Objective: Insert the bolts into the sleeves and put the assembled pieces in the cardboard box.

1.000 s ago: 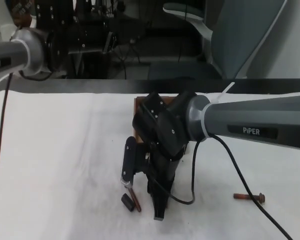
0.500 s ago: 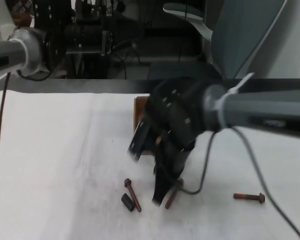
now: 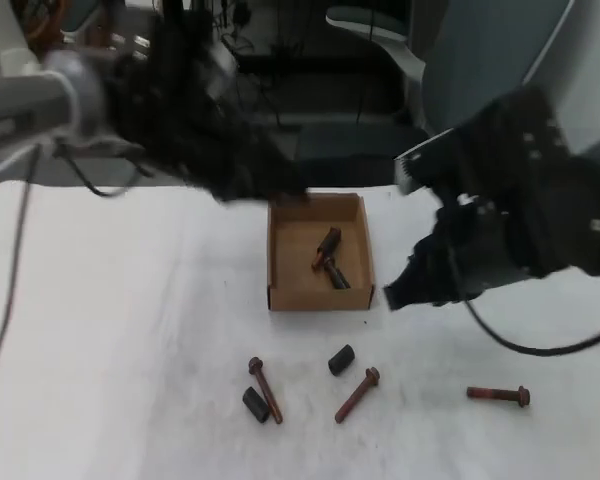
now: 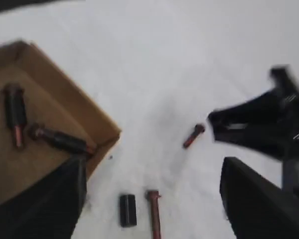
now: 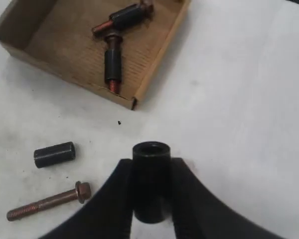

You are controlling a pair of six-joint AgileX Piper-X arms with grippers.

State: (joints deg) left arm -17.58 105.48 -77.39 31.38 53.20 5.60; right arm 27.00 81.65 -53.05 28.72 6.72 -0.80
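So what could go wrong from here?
The right gripper pinches the sleeve low down, so it might tip or slip when a bolt gets pushed in. The left gripper hangs close by, near the box; the two might bump. The two loose sleeves on the bench could roll if nudged.

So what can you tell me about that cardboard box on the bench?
The box is a shallow, open-topped tray of plain brown cardboard with low walls and a ribbed floor. It sits flat on the white cloth. Two sleeved bolts lie on its floor at an angle to each other, copper ends poking out of the black sleeves. Nothing else touches it.
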